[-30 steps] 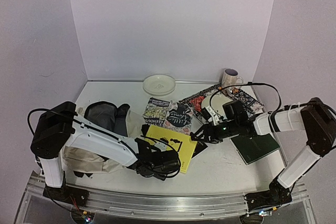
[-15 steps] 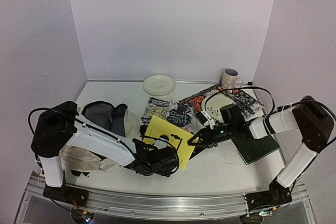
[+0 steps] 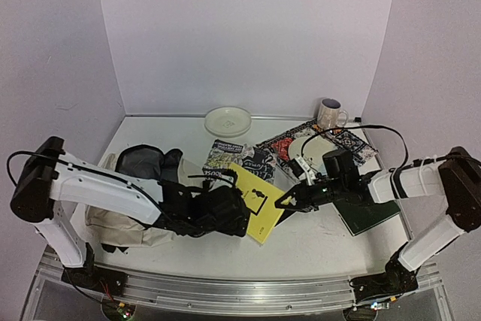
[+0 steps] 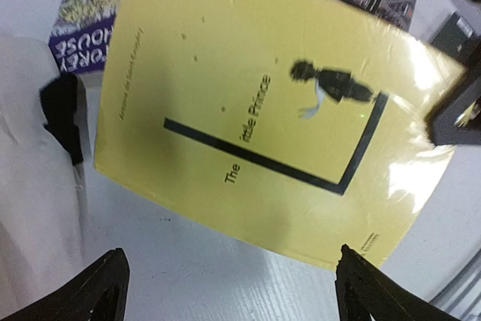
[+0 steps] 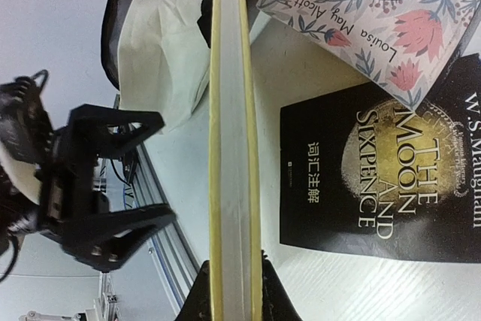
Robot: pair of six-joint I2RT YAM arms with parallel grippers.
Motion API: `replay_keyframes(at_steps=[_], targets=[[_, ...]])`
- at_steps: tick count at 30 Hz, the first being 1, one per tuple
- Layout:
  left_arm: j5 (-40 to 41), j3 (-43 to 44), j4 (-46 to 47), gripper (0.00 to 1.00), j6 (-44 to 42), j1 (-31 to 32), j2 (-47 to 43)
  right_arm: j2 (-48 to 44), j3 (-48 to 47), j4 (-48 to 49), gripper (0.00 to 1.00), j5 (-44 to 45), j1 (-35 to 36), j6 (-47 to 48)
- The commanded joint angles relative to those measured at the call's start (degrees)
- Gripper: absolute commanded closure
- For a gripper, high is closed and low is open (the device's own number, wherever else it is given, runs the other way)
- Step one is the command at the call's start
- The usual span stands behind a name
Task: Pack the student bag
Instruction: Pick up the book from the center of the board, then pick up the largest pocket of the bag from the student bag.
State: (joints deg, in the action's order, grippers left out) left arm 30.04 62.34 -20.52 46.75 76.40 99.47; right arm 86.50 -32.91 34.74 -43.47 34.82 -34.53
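Right wrist view: the right jaws are pinching the lower edge of the yellow book (image 5: 234, 148), which stands edge-on straight ahead of them. A black book (image 5: 376, 178) lies flat on the surface (image 5: 361, 283) just beside these jaws, and a floral book (image 5: 361, 28) lies beyond it. The left jaws are spread wide and grip nothing. The yellow cover faces them, tilted, just ahead of the fingertips (image 4: 105, 287). The student bag (image 3: 113, 227) lies beside the left jaws, on the side away from the right jaws, with its dark mouth open.
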Motion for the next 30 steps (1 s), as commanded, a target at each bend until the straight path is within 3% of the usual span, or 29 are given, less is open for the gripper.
replay_keyframes(at_steps=[1,6,14,22,30], targets=[[3.3,3.7,-6.5,0.03,-1.8,-3.0,-7.8,-8.0,-1.8,-1.6,1.0,1.1,0.0,1.6],[4.1,3.3,-15.0,0.01,-1.5,-10.8,-12.5,-11.2,-4.1,-7.4,1.0,3.2,0.0,3.3],[5.6,2.8,-26.3,0.01,-1.1,-23.8,-13.8,-12.9,-5.1,-8.1,1.0,2.9,0.0,2.4],[7.3,2.7,-31.3,0.0,-2.9,-35.0,-5.4,-12.9,-5.9,-8.3,1.0,3.2,0.1,2.2],[6.8,5.2,-30.8,0.0,-4.6,-36.7,6.6,-13.1,-6.0,-8.3,1.0,3.6,0.0,2.4]])
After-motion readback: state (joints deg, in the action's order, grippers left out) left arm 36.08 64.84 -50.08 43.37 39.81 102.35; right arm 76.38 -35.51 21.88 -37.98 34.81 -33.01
